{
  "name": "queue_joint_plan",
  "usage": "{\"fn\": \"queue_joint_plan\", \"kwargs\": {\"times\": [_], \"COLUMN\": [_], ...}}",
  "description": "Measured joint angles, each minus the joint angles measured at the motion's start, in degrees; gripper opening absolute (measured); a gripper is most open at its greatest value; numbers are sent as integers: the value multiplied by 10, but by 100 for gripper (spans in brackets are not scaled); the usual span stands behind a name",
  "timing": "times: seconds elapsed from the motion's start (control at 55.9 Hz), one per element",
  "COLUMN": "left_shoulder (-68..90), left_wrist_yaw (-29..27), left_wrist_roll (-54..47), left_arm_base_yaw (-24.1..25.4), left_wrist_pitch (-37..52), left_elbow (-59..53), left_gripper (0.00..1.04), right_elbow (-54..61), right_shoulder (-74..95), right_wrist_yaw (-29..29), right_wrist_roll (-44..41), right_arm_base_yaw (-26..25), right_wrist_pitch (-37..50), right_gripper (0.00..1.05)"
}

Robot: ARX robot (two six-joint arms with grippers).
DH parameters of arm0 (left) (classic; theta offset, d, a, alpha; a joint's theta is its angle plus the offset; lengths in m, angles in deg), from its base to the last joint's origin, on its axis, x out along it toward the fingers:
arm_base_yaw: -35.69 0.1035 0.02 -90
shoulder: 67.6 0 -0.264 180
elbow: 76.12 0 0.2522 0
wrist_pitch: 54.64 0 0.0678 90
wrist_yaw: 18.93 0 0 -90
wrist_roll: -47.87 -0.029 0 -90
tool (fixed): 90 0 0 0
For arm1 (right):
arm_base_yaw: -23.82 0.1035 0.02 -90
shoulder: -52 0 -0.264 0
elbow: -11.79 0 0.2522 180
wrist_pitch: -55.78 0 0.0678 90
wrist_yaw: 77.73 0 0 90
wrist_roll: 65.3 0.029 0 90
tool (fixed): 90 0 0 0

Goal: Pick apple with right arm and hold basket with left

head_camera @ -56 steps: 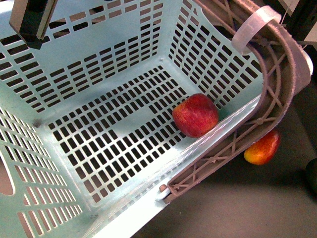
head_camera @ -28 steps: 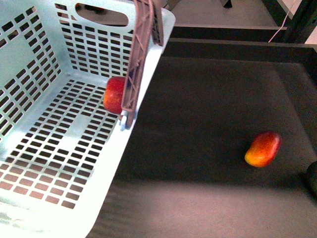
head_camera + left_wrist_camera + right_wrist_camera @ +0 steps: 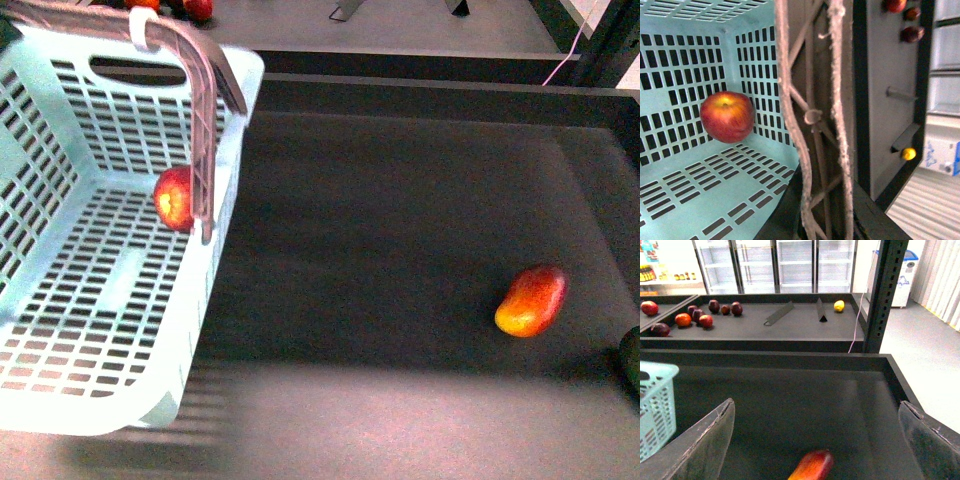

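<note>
Apple [image 3: 173,197] inside the basket [image 3: 110,415], against the slotted wall below its brown handle [image 3: 205,130], mango-shaped fruit [image 3: 531,300] on dark surface well apart from basket, right gripper [image 3: 816,412] spread wide, holding nothing, left gripper's grasp cannot be told.

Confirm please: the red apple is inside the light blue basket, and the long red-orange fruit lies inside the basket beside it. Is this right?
Not quite. The apple is inside the basket, but the long red-orange fruit lies outside it, on the dark table, well apart from the basket. The front view shows this.
</note>
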Motion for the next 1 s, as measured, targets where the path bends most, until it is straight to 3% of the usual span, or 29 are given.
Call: {"fn": "queue_joint_plan", "kwargs": {"times": [0.609,0.716,0.841,1.002], "left_shoulder": [-3,-35,-75,-162], "left_wrist_yaw": [-13,-28,-49,-101], "left_wrist_roll": [59,68,83,119], "left_arm_base_yaw": [-29,-38,-46,-68], "left_wrist_pitch": [64,58,32,-52], "left_elbow": [-97,-113,-120,-133], "left_gripper": [7,31,50,79], "right_elbow": [0,0,0,0], "right_shoulder": [0,0,0,0], "right_wrist_yaw": [0,0,0,0], "right_wrist_roll": [0,0,0,0], "right_arm_base_yaw": [0,0,0,0], "right_wrist_pitch": [0,0,0,0], "right_gripper": [96,96,96,96]}}
